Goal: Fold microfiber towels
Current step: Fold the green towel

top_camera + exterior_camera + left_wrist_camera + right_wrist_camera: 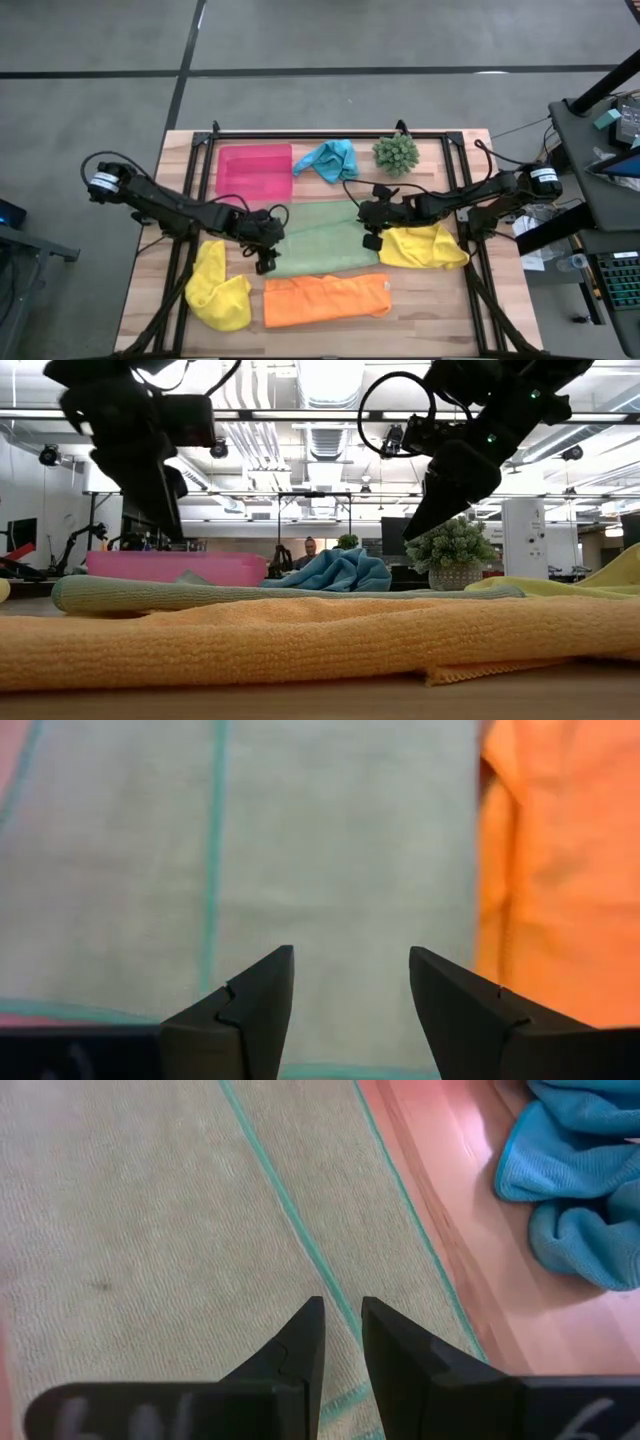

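Left pincer (266, 252) hangs over the left end of the light green towel (320, 238), its fingers spread with a clear gap and nothing between them; its wrist view shows only green cloth under the tips and the orange towel (560, 870) to one side. The right pincer (368, 226) sits over the opposite end of the same towel, fingers drawn nearly together with only a narrow slit, and no cloth is visibly caught in them. In the low view both arms sit above the cloth rather than pressed into it.

I judge the green towel is the piece in hand: it lies flat in the middle of the table (440, 300), apparently doubled, since two teal hem lines run side by side in the right wrist view. One arm at each end suits a grasp of the ends for a further fold.

Taking the green towel as landmark: the orange towel lies just in front of it, touching along its edge and folded into a long band. One yellow towel (424, 246) lies bunched at its right end, the other yellow towel (220, 290) crumpled beyond its left end. Behind it sit the turquoise towel (328, 160), still rumpled, the pink tray (254, 170) and the plant ball (396, 153), kept clear of the working area.
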### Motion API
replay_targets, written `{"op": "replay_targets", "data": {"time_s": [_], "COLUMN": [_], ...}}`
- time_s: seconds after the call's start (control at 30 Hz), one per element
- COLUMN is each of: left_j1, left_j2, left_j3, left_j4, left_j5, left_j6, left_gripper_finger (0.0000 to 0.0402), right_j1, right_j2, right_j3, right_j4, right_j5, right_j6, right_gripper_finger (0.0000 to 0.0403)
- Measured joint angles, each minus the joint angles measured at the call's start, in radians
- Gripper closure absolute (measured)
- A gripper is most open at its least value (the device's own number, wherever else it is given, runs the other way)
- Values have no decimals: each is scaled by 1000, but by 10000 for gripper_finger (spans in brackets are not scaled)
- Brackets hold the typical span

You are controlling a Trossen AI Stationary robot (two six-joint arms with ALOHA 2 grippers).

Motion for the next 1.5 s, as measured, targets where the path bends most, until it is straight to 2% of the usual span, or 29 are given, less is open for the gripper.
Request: {"op": "replay_targets", "data": {"time_s": [0.47,0.67,0.8,0.93,1.0,1.17,1.27,1.5], "left_j1": [-4,-25,-47,-57,-58,-57,-56,-56], "left_j2": [0,0,0,0,0,0,0,1], "left_j3": [-1,-31,-72,-103,-122,-152,-159,-232], "left_j4": [0,-33,-61,-53,-53,-44,-39,67], "left_j5": [-2,64,68,68,48,-100,-154,-171], "left_j6": [-7,18,18,18,19,19,20,19], "left_gripper_finger": [217,217,217,217,217,217,217,217], "right_j1": [0,20,55,65,65,63,59,-7], "right_j2": [0,0,0,0,0,20,62,147], "right_j3": [-36,-70,-102,-116,-117,-122,-132,-144], "right_j4": [10,126,228,269,274,271,265,264], "right_j5": [-3,-106,-128,-102,-61,-32,3,13], "right_j6": [57,77,76,77,76,7,-13,7], "right_gripper_finger": [339,338,318,289,275,251,246,254]}}
